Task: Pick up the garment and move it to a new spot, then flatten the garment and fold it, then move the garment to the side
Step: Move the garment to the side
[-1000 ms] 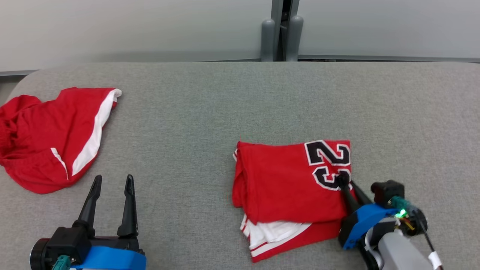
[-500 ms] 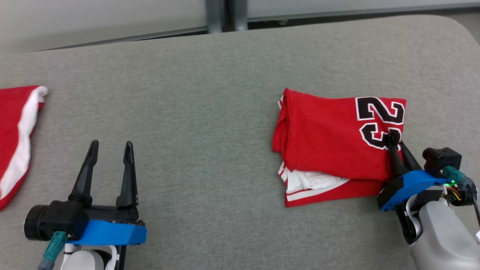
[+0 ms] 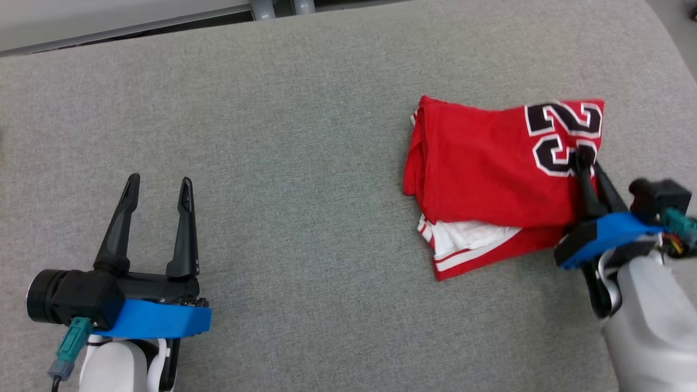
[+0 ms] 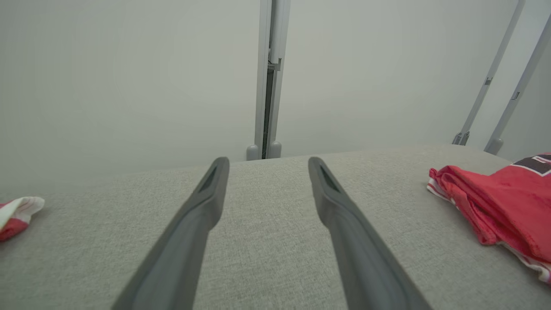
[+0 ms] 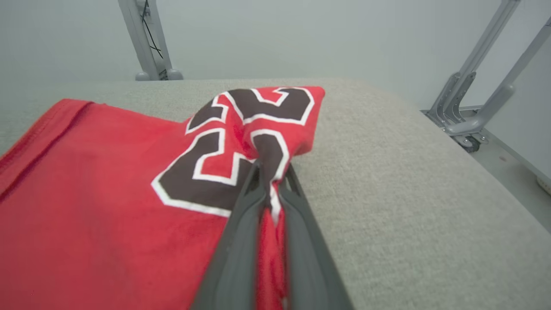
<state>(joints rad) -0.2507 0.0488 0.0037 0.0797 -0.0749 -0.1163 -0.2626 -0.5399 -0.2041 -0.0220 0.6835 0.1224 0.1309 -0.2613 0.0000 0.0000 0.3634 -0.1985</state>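
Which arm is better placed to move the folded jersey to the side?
Right: the right gripper is shut on the folded red jersey at its numbered corner; the left gripper is open, far from it.

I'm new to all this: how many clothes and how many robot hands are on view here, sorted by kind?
Red garments: 2 (folded jersey; red-and-white piece at the left wrist view's edge)
Grippers: 2 (left gripper; right gripper)
Grey table: 1
Total: 5
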